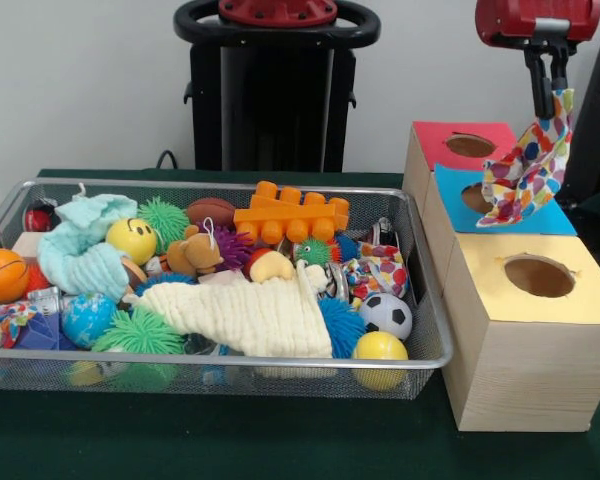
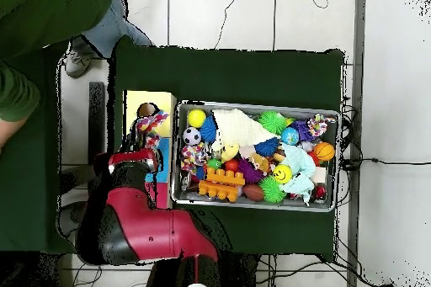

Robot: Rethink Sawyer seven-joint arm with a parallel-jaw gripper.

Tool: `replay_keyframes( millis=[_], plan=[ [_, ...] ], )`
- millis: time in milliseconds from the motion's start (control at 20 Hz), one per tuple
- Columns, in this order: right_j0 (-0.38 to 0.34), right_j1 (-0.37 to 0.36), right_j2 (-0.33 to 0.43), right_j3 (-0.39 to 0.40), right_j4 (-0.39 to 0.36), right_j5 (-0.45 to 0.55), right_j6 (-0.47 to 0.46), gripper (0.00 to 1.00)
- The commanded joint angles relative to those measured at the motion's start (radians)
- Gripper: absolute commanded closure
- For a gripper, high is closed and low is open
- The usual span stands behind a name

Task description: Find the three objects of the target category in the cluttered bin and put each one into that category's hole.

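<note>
closest to the front camera sits the yellow-topped box (image 1: 530, 340), its round hole (image 1: 539, 275) open and dark, with the blue-topped box (image 1: 500, 205) and the red-topped box (image 1: 460, 150) lined up behind it. up above the blue one hangs the gripper (image 1: 547, 95), its black fingers pinched on a polka-dot cloth (image 1: 528, 165) that droops down from them, clear of the boxes, with its lower end in front of the blue top. from overhead the same cloth (image 2: 151, 124) shows just beside the yellow box's hole (image 2: 146, 109), with the red arm (image 2: 135, 216) reaching in from below.

to the left of the boxes is the wire mesh bin (image 1: 420, 362), packed full. another polka-dot cloth (image 1: 380, 270) lies near its right end, just above a small soccer ball (image 1: 385, 314), and a third dotted piece (image 1: 0, 322) sits tucked against the left wall. a cream muslin cloth (image 1: 250, 315) spreads across the middle, a mint-green cloth (image 1: 80, 250) curls on the left beside a yellow smiley ball (image 1: 132, 240), and an orange block (image 1: 290, 215) rests toward the back. a person's green sleeve (image 2: 34, 39) shows at the overhead view's edge.
</note>
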Motion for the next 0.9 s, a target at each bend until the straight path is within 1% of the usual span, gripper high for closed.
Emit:
replay_keyframes(
  millis=[50, 150, 250, 300, 450, 550, 650, 900],
  plan=[
    [-0.006, 0.067, -0.019, -0.096, 0.003, -0.018, 0.13, 1.0],
    [-0.011, 0.066, -0.016, -0.102, -0.009, 0.001, 0.123, 1.0],
    [-0.014, 0.077, -0.014, -0.108, -0.028, 0.051, 0.099, 1.0],
    [-0.006, 0.085, -0.025, -0.111, -0.032, 0.075, 0.082, 1.0],
    [0.042, 0.131, -0.083, -0.149, -0.01, 0.109, 0.052, 1.0],
    [0.068, 0.161, -0.109, -0.178, 0.01, 0.131, 0.044, 1.0],
    [0.079, 0.183, -0.122, -0.196, 0.014, 0.147, 0.044, 1.0],
    [0.038, 0.173, -0.067, -0.185, -0.036, 0.119, 0.09, 1.0]
  ],
)
